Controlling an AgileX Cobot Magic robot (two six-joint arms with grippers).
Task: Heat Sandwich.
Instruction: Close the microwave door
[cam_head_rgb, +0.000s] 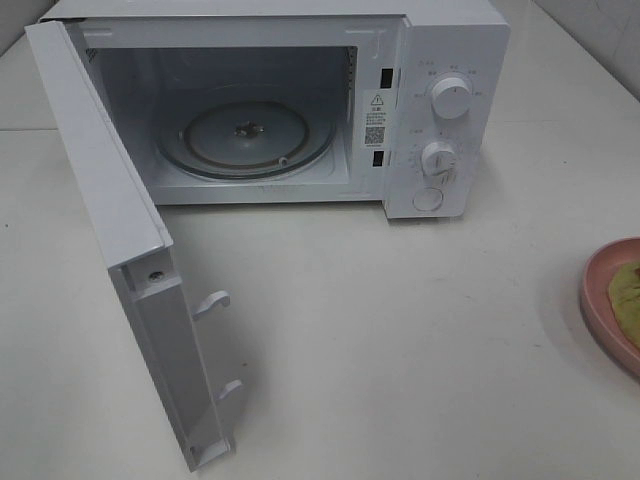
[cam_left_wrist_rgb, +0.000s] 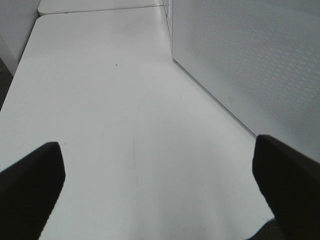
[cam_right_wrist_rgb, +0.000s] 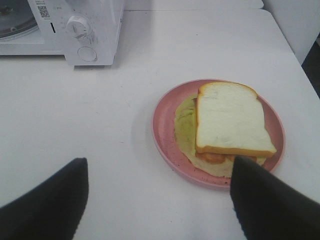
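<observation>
Seen from above, the pink plate (cam_head_rgb: 607, 300) is cut off at the frame's edge. On it lies the sandwich (cam_right_wrist_rgb: 227, 127), right of the microwave (cam_head_rgb: 300, 110), whose door (cam_head_rgb: 120, 250) hangs open on a bare turntable (cam_head_rgb: 242, 140). Left pincer (cam_left_wrist_rgb: 160, 180) and right pincer (cam_right_wrist_rgb: 160, 195) gape wide, holding nothing, over the counter (cam_head_rgb: 400, 350).

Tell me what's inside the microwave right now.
Inside the microwave, whose door is swung open, only the round glass turntable shows, with nothing on it. The near-left corner of the cavity is hidden behind the door.
</observation>
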